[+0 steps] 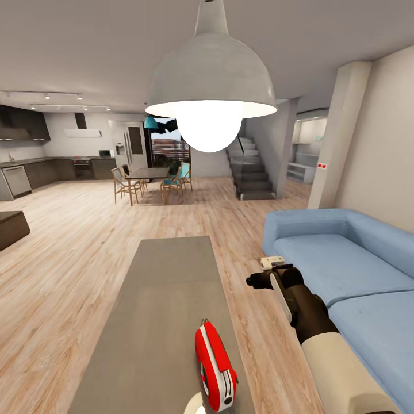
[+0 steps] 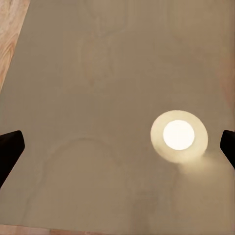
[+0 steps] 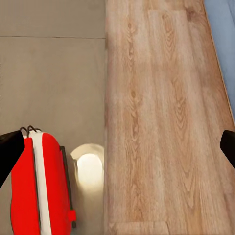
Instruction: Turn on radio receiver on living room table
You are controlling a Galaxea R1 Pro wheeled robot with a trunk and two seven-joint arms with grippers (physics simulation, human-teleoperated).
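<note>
Over on the left side of the living room lie bare wood planks and a dark bench end [image 1: 11,227], with the kitchen and a dining set [image 1: 150,181] far behind; none of that bears on the job. Next comes the table [image 1: 155,299], long and grey, running away from the robot. The left gripper [image 2: 117,149] hangs over its glossy top with fingers spread wide and nothing between them; below it sits only the bright reflection of the pendant lamp [image 1: 210,86].

Near the table's close end, toward its right edge, lies the radio receiver [image 1: 214,368], red with a white band and thin wire handle. It looks untouched, and I cannot see its dial well enough to tell whether it is on, so I judge the switching step not yet done; the right gripper's approach is not finished.

Right of that, the right gripper [image 1: 270,280] hovers over the strip of floor between table and sofa, released and holding nothing, with the radio just at the edge of its wrist view [image 3: 41,188]. It would need to come inward over the table. The blue sofa [image 1: 345,270] crowds that arm's outer side; nothing else blocks the reach.
</note>
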